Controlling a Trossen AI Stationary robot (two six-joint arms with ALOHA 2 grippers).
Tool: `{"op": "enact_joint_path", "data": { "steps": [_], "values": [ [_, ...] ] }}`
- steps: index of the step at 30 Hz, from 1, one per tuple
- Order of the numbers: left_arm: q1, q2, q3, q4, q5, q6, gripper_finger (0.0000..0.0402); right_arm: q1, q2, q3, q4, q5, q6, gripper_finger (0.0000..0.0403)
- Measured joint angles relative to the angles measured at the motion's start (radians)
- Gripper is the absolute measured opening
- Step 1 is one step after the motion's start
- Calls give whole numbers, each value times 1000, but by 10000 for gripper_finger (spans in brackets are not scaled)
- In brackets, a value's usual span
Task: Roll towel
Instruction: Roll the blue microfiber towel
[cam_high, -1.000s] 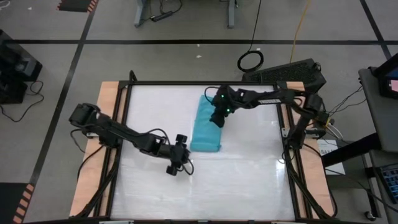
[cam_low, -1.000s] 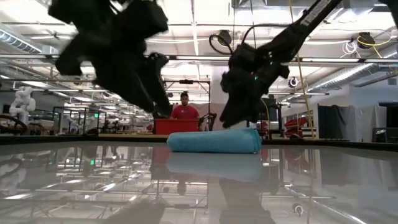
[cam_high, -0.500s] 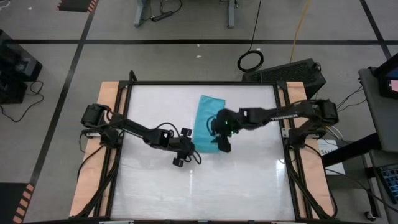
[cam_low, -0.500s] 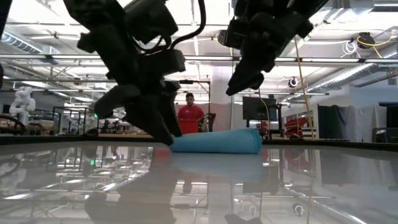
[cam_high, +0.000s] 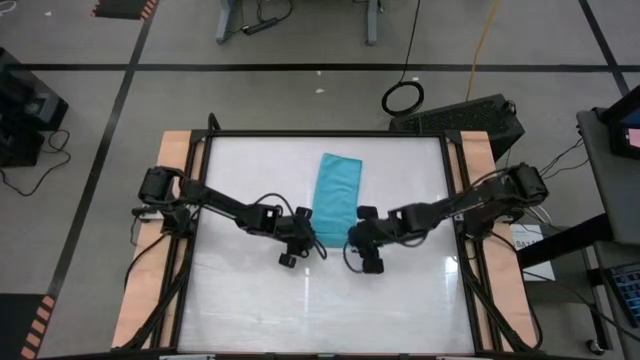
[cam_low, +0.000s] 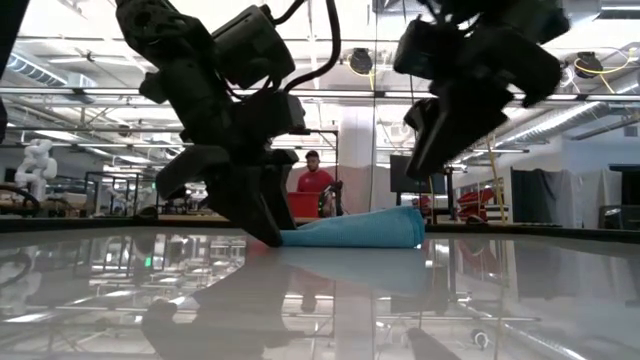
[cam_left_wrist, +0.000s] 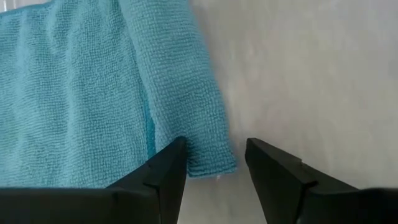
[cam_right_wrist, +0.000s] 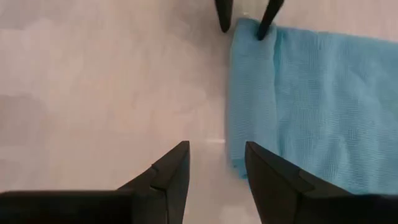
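The white tabletop (cam_high: 250, 290) is carrying the towel (cam_high: 333, 195), lying folded near the middle of the far edge. The left gripper (cam_high: 309, 237) is reaching the towel's near left corner, fingers apart astride it in the left wrist view. The right gripper (cam_high: 354, 238) is hovering off the near right corner, fingers apart. The low view alone is showing a person (cam_low: 315, 182) behind.
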Motion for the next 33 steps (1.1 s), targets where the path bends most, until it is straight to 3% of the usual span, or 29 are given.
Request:
{"op": "enact_joint_path", "data": {
  "steps": [4,9,17,23,33],
  "values": [
    [17,1,0,0,23,-1,170,59,0,-20,14,99,-61,173],
    [36,3,0,2,50,0,131,91,0,-56,73,197,-126,195],
    [44,4,0,4,59,1,78,86,73,-107,164,209,-155,196],
    [46,4,0,4,65,1,50,75,162,-108,178,296,-143,196],
    [49,4,1,0,74,3,19,39,147,-108,223,354,-124,176]
  ]
}}
